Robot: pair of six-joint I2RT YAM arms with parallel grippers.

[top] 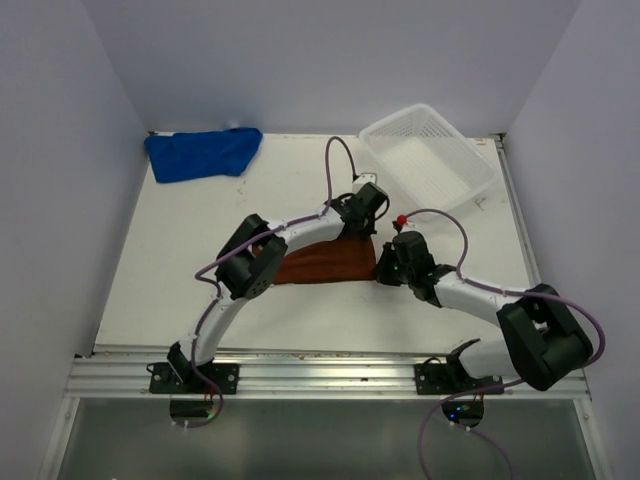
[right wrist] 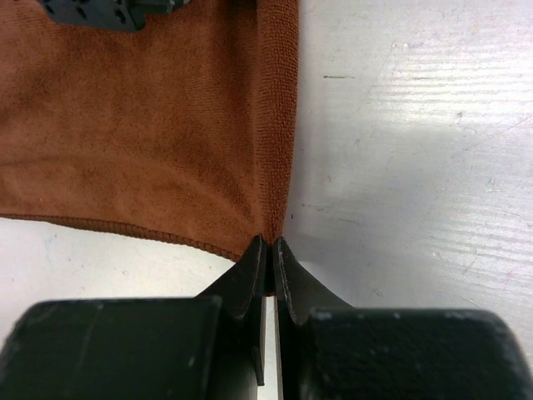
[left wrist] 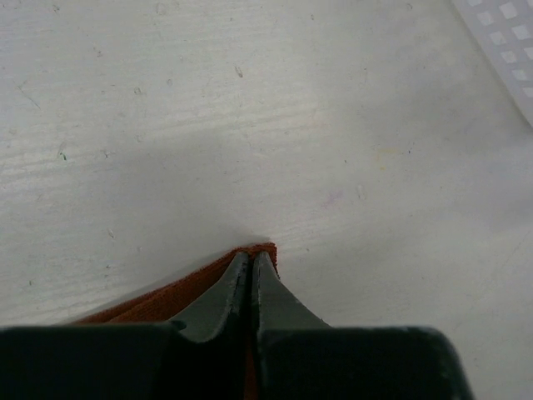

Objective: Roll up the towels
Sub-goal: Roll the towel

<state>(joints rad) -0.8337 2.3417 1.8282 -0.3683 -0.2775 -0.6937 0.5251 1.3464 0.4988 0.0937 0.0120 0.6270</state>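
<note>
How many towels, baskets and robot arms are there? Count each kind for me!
Towels: 2, the brown towel and the blue towel
Baskets: 1, the white basket
Robot arms: 2, the left arm and the right arm
Total: 5

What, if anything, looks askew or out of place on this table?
The blue towel lies crumpled in the far left corner, not flat. The basket sits skewed to the table's edges, far right.
</note>
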